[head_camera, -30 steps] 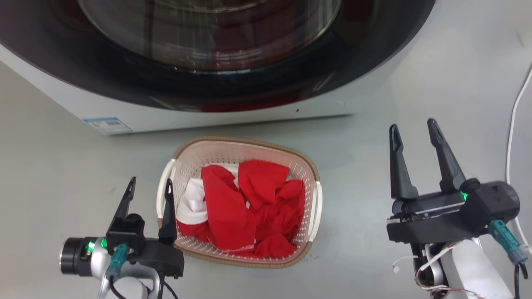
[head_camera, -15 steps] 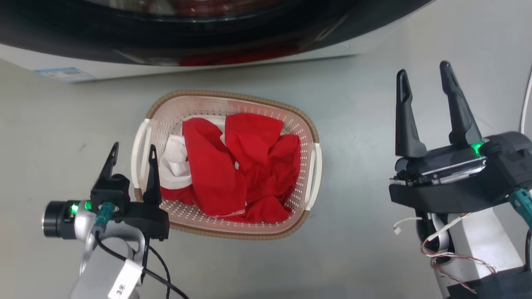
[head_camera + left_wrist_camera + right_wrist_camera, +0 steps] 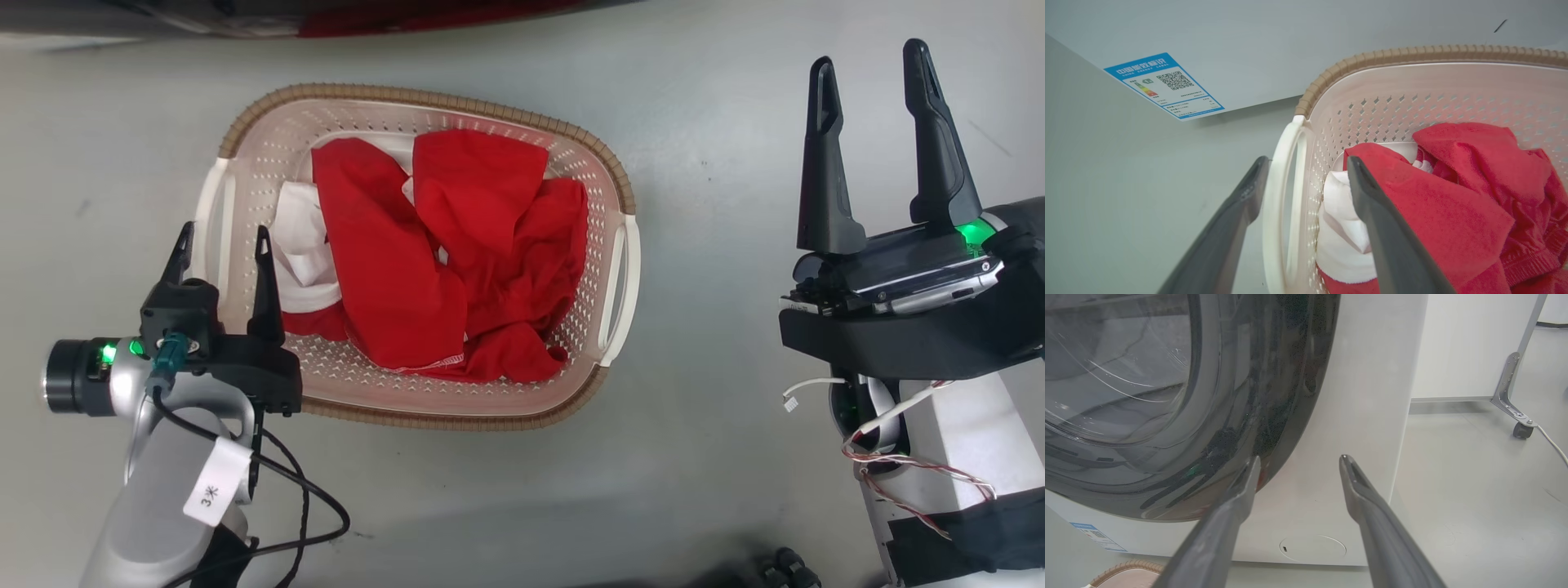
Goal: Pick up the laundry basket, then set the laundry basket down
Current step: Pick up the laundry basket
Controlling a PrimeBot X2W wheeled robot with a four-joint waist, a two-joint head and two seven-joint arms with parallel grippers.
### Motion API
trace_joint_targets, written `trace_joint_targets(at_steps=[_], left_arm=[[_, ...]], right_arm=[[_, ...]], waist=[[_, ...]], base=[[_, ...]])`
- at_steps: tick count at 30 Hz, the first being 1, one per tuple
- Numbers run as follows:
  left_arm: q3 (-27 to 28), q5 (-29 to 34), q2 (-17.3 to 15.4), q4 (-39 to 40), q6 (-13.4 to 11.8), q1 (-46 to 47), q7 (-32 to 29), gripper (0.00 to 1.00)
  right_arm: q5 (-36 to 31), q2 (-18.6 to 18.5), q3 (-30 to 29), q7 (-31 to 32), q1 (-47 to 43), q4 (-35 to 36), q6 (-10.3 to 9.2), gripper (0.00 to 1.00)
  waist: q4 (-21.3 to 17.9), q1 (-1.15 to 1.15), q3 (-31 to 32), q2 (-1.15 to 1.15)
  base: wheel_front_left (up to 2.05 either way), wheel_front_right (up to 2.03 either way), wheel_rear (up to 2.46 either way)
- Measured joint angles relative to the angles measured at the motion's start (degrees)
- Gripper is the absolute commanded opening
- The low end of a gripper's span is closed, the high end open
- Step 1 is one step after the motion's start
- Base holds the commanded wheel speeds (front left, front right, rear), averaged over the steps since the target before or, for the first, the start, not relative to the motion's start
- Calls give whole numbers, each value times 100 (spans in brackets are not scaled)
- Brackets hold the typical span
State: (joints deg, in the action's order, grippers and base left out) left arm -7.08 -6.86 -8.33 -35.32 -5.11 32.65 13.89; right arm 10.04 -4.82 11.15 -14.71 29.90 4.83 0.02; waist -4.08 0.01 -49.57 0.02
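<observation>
The laundry basket [image 3: 596, 155], cream with a brown woven rim, stands on the grey floor holding red and white clothes [image 3: 441, 253]. My left gripper [image 3: 224, 233] is open, one finger outside the basket's left white handle [image 3: 1278, 196] and one inside the wall, over the clothes. In the left wrist view the handle runs between the two fingers of the left gripper [image 3: 1306, 163], untouched as far as I can tell. My right gripper [image 3: 869, 53] is open and holds nothing, well to the right of the basket. In the right wrist view the right gripper [image 3: 1298, 459] points at the washing machine.
The washing machine [image 3: 1363, 396] with its dark round door [image 3: 1167, 396] stands just beyond the basket. A blue label [image 3: 1163, 85] sits on its lower front. A caster leg [image 3: 1515, 396] and a white cable [image 3: 1553, 443] are to the right. Bare floor separates basket and right arm.
The head camera has tilted down, so basket and grippers sit higher in the view and the washer has nearly left it. The left gripper still straddles the left handle, both grippers open.
</observation>
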Motion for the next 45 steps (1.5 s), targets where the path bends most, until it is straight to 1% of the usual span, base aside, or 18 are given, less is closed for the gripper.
trace_joint_targets(at_steps=[7, 19, 20, 21, 22, 23, 24, 25, 26, 36, 42, 45], left_arm=[[147, -7, -75, -294, -43, 183, 19, 100], [247, -5, -77, -542, -92, 424, 41, 100], [254, -5, -78, -558, -92, 463, 41, 94], [260, -5, -80, -573, -92, 496, 41, 84], [263, -5, -80, -598, -92, 519, 42, 67], [261, -4, -80, -630, -92, 539, 42, 47], [261, -2, -79, -655, -93, 558, 42, 36], [261, 1, -79, -672, -93, 570, 42, 15], [261, 4, -79, -698, -93, 575, 42, 0], [271, 12, -54, -817, -96, 604, 58, 0], [427, -82, 162, -881, -99, 558, 58, 0], [564, -257, 279, -902, -103, 467, 58, 0]], right_arm=[[-1, 12, -27, 0, 17, -65, 16, 100], [-9, 27, -57, 0, 30, -142, 67, 100], [-9, 30, -56, 0, 37, -151, 73, 100], [-9, 32, -56, 0, 46, -159, 78, 100], [-10, 35, -55, 0, 65, -168, 85, 100], [-10, 36, -55, 0, 89, -177, 85, 100], [-10, 37, -54, 0, 108, -182, 99, 100], [-10, 41, -54, 0, 121, -187, 100, 100], [-10, 45, -53, 0, 126, -192, 100, 100], [-10, 71, -64, 0, 130, -298, 100, 100], [-10, 80, -75, 0, 147, -359, 101, 100], [-10, 85, -83, 0, 156, -380, 101, 100]], waist=[[-35, -1, -281, 0], [-31, -1, -389, -1], [-30, -1, -393, -1], [-29, -1, -397, -1], [-28, -1, -400, -1], [-28, -1, -402, -1], [-29, -1, -403, -1], [-29, -1, -404, -1], [-31, -1, -405, -1], [-36, -1, -369, -2], [-13, -1, -317, -2], [-2, -1, -283, -2]], base=[[0, 0, 0], [0, 0, 0], [0, 0, 0], [0, 0, 0], [0, 0, 0], [0, 0, 0], [0, 0, 0], [0, 0, 0], [0, 0, 0], [0, 0, 0], [0, 0, 0], [0, 0, 0]])
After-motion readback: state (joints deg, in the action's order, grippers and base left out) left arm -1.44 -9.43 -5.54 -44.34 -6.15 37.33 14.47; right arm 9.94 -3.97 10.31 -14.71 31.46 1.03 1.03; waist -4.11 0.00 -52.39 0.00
